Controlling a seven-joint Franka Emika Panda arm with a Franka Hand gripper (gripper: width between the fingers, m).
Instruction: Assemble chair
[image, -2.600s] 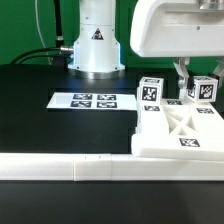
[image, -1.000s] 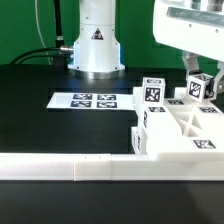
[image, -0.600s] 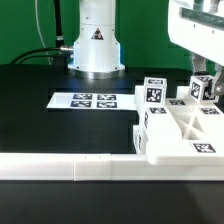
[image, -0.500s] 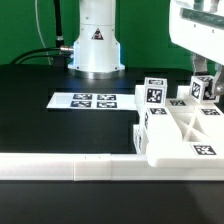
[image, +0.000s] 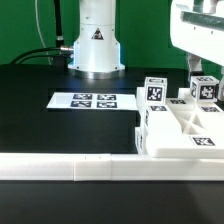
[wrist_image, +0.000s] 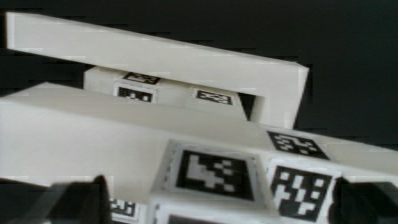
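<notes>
Scene: black worktop (image: 60, 125), the white chair (image: 180, 125) parts bunched at the exterior view's right, hard against the long white rail (image: 70, 168) along the front

Chair: a flat X-braced panel (image: 190, 120) lying down, tagged blocks (image: 153, 92) standing on and beside it, the two upright ones a clear gap apart

Arm: its white head hangs over the far right block (image: 205, 88), the gripper (image: 197, 68) just above it

Fingers: dark tips (wrist_image: 80, 195) show low in the wrist view, spread apart with a tagged block between them; wide and not gripping, by the look of it

Marker board: the tag sheet (image: 85, 101) lies flat at centre, its right end close by the parts

Handling, a judgement: rigid moulded plastic, light, smooth-faced, so likely to slip or skid if pinched off-centre; not fragile

Where to grip: across two flat opposite faces of a block or square leg, mid-height; the panel is better taken by an outer edge bar than by the thin braces

Risk: nudging one block may shift the panel, they sit so close
</notes>
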